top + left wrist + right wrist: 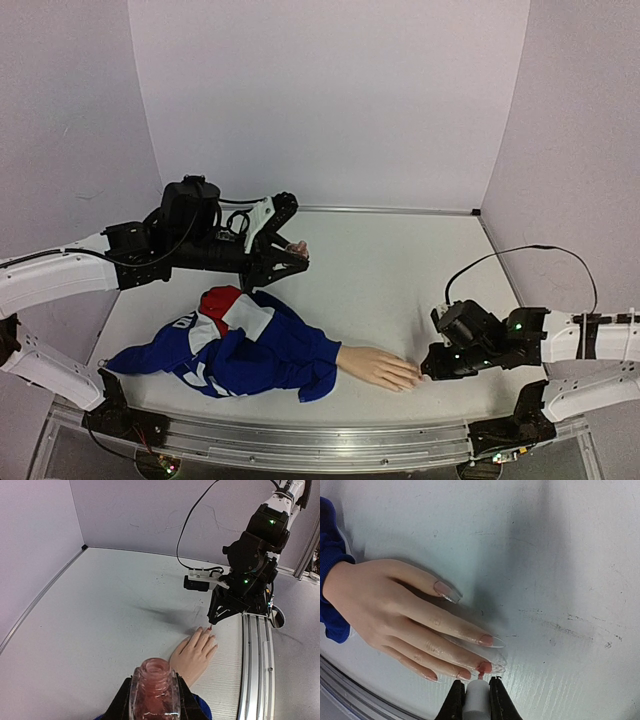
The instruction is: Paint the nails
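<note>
Surroundings: pale grey tabletop (400, 270) enclosed by lilac walls (330, 90); a metal rail (300, 440) runs along the near edge, below both tools.
Obstruction, left side: a crumpled blue, white and red garment (250, 350) lies on the tabletop just beneath and in front of the left tool (290, 250).
Obstruction, right side: a black cable (500, 255) loops above the right tool (428, 368), clear of the work area.
Left arm pose: reaches in from the left wall, raised above the tabletop, tool pointing toward the right arm.
Left tool state: clamped on a small pinkish glass polish bottle (155, 690).
Right arm pose: low, near the rail, tool angled down toward the tabletop.
Right tool state: clamped on a white cylindrical brush handle (477, 700).
Task item: a beige mannequin hand (385, 605) lies palm down, emerging from the garment's sleeve, fingertips directly ahead of the right tool.
Nails: long, pointed, pale nails (486, 640) with pinkish colour near their bases; the red brush tip touches the nail of a middle finger, just beyond the right tool.
Container: the polish bottle is upright, neck open, no cap fitted.
Contents: pinkish-red tint visible through the glass; fill level cannot be determined.
</note>
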### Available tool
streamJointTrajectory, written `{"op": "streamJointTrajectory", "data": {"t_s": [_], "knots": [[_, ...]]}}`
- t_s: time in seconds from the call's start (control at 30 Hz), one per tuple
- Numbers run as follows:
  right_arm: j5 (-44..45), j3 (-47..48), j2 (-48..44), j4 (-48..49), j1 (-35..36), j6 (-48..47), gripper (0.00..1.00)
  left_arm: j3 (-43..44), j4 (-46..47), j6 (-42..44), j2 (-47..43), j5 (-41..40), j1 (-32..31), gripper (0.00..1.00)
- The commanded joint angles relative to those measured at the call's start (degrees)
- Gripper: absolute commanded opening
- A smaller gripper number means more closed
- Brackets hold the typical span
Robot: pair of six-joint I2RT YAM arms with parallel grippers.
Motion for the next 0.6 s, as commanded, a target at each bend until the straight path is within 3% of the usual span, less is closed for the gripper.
{"op": "streamJointTrajectory", "data": {"t_s": [0.0,0.57], "knots": [[1.1,-0.4,0.9,-1.3,0.3,0.6,0.0,1.7,1.4,1.0,-1.2,0.7,-0.3,0.0],[3.5,-0.5,2.3,-1.5,0.3,1.8,0.0,1.8,1.4,1.0,-1.3,0.7,-0.3,0.0]]}}
